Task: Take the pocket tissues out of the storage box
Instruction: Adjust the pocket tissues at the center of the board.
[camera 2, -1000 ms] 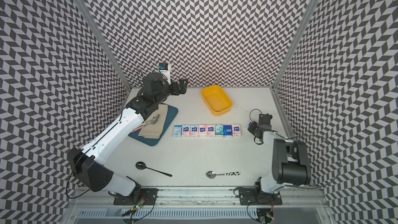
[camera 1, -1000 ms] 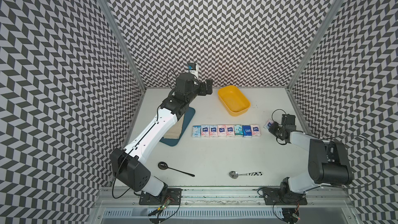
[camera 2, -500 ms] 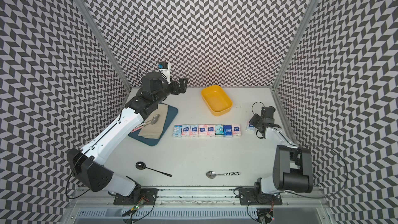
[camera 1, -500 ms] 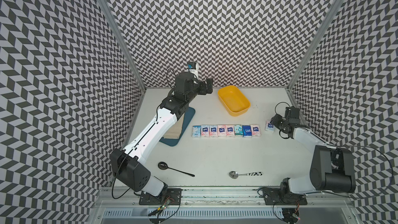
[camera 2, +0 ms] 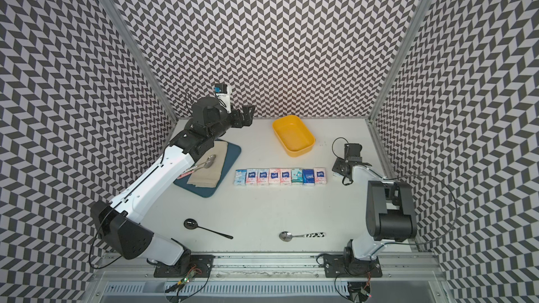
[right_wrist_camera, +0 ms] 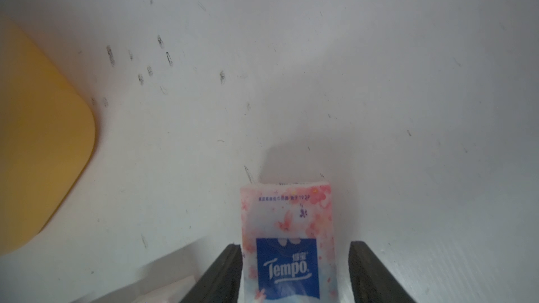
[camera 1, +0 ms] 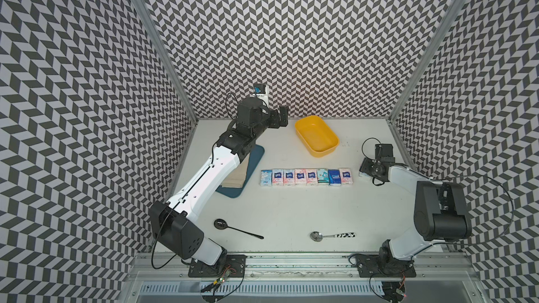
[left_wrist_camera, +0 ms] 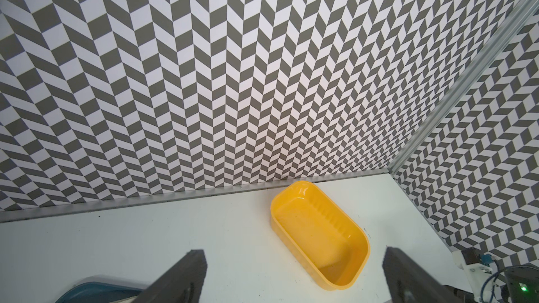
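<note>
The pocket tissues are lying out on the white table. Eight packs are sitting side by side in a straight row, edges touching, with a pale blue one at one end, white-pink ones after it, and a teal and a dark blue pack near the other end. A ninth pack, white-pink with a blue logo, is lying flat on the table apart from the row's end, on the right arm's side. It is resting between the fingers of the right gripper, whose jaws are standing apart — one finger just beside the pack's edge, the other leaving a clear gap — so the pack is released. The storage box is sitting empty behind the row, near the back wall. The left gripper is hovering beside the box, jaws spread wide, gripping nothing. Farther out, a dark-blue tray is carrying a beige cloth and a spoon. A black spoon and a metal spoon are lying near the front edge.
</note>
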Robot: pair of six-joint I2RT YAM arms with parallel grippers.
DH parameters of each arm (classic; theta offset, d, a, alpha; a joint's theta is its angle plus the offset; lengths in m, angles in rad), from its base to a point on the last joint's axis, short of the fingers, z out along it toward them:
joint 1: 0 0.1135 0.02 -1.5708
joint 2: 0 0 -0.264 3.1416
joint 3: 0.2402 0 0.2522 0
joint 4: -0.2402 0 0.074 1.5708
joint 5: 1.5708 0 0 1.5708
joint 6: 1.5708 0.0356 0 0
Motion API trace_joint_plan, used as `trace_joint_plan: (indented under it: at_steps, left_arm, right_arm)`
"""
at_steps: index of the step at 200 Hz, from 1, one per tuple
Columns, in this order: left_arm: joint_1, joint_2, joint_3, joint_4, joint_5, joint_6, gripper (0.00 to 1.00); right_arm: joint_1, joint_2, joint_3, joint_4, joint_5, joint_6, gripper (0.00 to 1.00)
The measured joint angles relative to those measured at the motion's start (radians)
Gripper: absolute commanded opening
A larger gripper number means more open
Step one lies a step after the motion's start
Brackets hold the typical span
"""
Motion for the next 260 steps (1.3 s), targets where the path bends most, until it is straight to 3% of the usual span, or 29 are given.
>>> trace_joint_plan:
  at_steps: [103, 260]
  left_arm:
    - [0.000, 0.006, 0.000, 0.000, -0.001, 0.012, 0.99]
    - [-0.019, -0.002, 0.000, -0.009, -0.004, 0.012, 0.99]
  right_arm:
    - [0.011, 0.036, 0.006, 0.017, -0.005, -0.045, 0.37]
    - [0.089, -0.061, -0.095, 0.015, -0.074, -0.126, 0.35]
